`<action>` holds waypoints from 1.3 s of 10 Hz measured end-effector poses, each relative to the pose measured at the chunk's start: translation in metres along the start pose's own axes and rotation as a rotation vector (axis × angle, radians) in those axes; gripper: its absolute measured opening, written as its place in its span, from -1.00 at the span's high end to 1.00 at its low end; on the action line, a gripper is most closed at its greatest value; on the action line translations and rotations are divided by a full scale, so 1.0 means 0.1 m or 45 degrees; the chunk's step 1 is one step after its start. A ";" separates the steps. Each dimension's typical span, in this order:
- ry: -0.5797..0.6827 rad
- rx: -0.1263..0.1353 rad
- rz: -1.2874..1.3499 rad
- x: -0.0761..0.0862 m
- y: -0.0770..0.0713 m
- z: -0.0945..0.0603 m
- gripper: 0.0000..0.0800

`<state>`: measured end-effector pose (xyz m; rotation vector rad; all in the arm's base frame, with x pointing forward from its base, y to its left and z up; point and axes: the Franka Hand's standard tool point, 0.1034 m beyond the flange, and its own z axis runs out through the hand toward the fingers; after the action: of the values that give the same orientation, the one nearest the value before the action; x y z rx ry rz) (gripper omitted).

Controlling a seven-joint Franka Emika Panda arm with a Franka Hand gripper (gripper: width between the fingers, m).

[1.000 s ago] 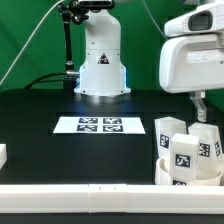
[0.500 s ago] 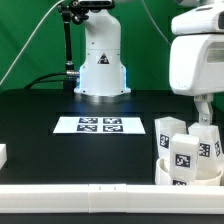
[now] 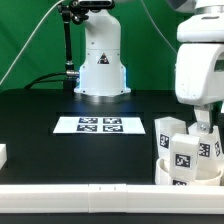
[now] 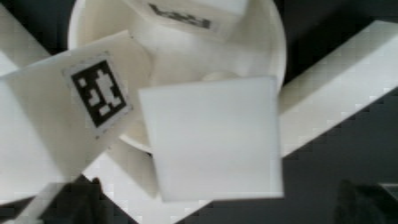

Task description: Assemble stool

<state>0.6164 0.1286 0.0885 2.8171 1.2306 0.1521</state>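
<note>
Now | fingers (image 3: 204, 118): wide, empty | legs (image 3: 186, 147): upright on seat (image 3: 166, 173), long axis vertical

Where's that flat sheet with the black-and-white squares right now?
The marker board lies flat on the black table, near the middle of the exterior view, just in front of the robot's white base and toward the exterior view's left of the stool parts.

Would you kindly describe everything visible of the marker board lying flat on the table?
The marker board is a thin, flat white rectangle, like card or plastic sheet, printed with four black-and-white square tags in a two-by-two grid. It lies flat on the black table, in front of the arm's white base, toward the exterior view's left of the stool parts. Nothing rests on it.
</note>
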 end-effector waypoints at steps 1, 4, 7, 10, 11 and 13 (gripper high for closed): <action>-0.005 0.002 0.003 -0.02 0.01 0.03 -0.62; -0.011 0.004 0.012 -0.04 0.01 0.06 -0.29; -0.010 0.003 0.013 -0.04 0.02 0.06 0.14; -0.010 0.003 0.065 -0.04 0.02 0.06 0.14; -0.010 0.004 0.080 -0.04 0.02 0.06 0.14; -0.010 0.003 0.332 -0.04 0.02 0.06 0.14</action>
<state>0.6157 0.1244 0.0828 2.9654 0.8573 0.1518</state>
